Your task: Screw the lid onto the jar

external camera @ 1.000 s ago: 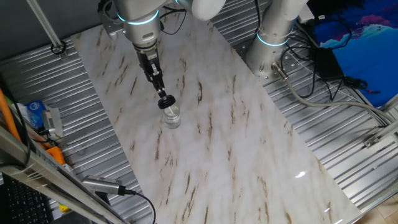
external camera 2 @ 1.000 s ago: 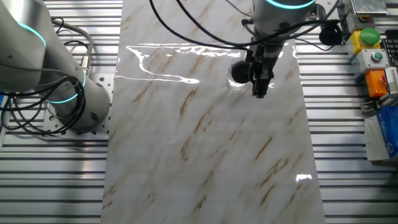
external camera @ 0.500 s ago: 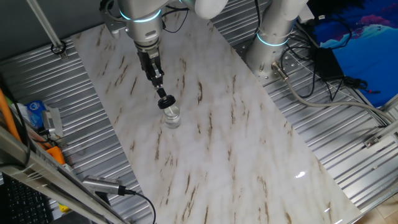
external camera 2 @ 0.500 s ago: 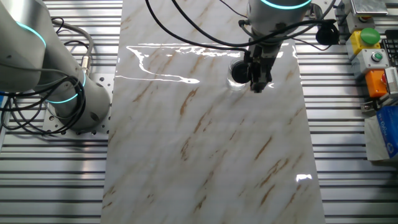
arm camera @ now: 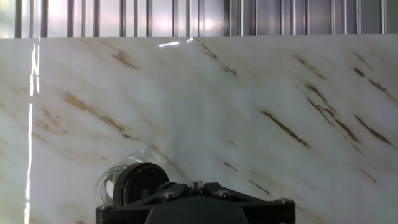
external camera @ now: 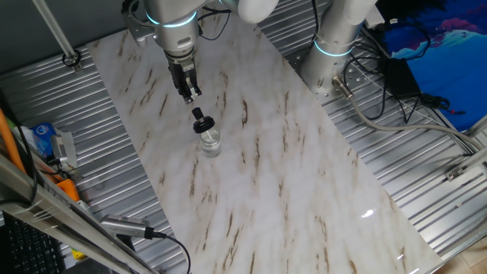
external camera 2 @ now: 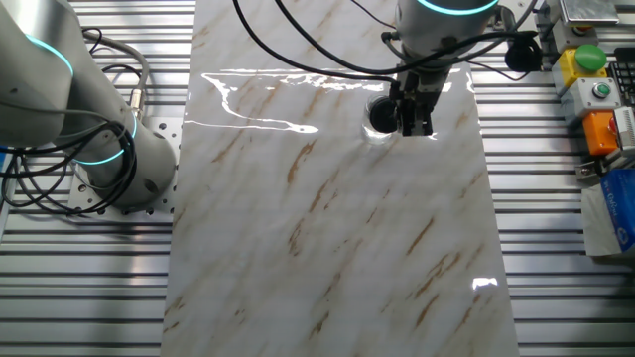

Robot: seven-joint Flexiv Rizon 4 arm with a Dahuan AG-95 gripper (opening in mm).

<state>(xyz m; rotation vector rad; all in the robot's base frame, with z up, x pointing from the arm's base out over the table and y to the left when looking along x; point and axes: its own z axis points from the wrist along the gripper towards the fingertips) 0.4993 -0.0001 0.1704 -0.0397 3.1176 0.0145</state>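
Note:
The clear glass jar stands upright on the marble table top, with the black lid on its mouth. My gripper hangs above and behind the lid, apart from it, shut with nothing between its fingers. From the other fixed view the lid shows just left of the gripper. In the hand view the lid and the jar's glass rim lie low at the left, beside the gripper, whose fingers stand together.
A second arm's base stands off the table's far right edge, with cables around it. A button box and a blue pack lie on the ribbed metal bench beside the marble top.
The gripper has risen and drawn back from the lid, which it touched a second ago. The lid and jar have stayed in place.

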